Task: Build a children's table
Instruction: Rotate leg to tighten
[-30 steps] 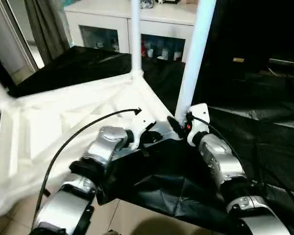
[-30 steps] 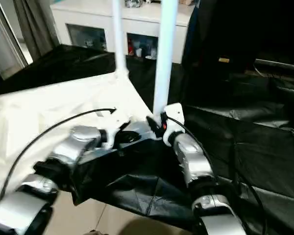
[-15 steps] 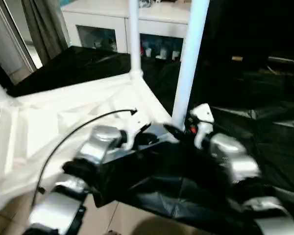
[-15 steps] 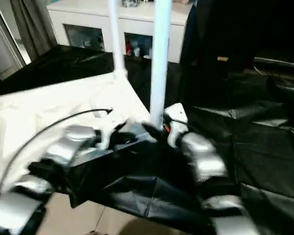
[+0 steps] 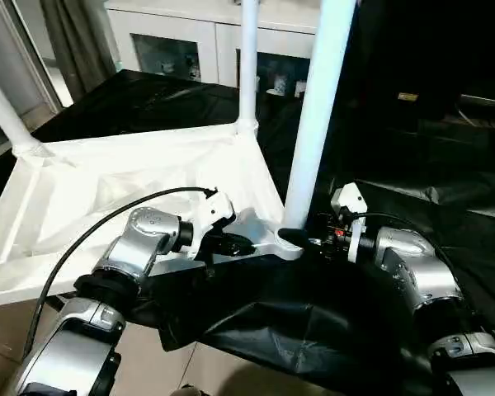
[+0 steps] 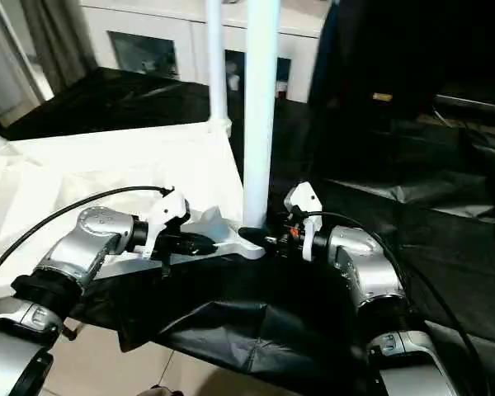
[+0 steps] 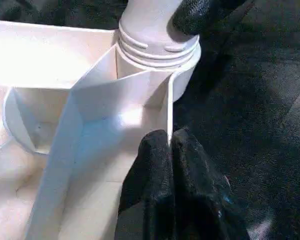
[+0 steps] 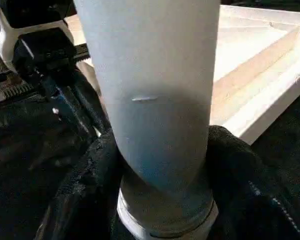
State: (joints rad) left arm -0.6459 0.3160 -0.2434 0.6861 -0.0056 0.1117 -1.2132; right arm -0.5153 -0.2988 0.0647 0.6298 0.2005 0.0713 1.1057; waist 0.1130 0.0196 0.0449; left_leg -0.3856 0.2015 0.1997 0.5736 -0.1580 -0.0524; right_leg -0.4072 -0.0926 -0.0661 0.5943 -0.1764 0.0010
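So the children's table [image 5: 140, 177] is lying upside down on a surface draped in black sheeting [image 5: 313, 322], ribbed underside facing up, with its white tube legs sticking straight up from the corner sockets. The nearest leg [image 5: 313, 124] stands in the corner closest to the robot, and that's where both arms are working. The right gripper [image 6: 260, 237] is wrapped around the bottom of that leg, one black finger on each side of the tube just above the socket collar, so it's clamped on the leg. The left gripper [image 5: 241, 245] is pinched closed on the thin rim wall of the table top right beside that same socket; in the left wrist view its fingertips [image 7: 162, 150] are pressed together over the edge. A white glass-door cabinet [image 5: 194, 37] sits behind the table.
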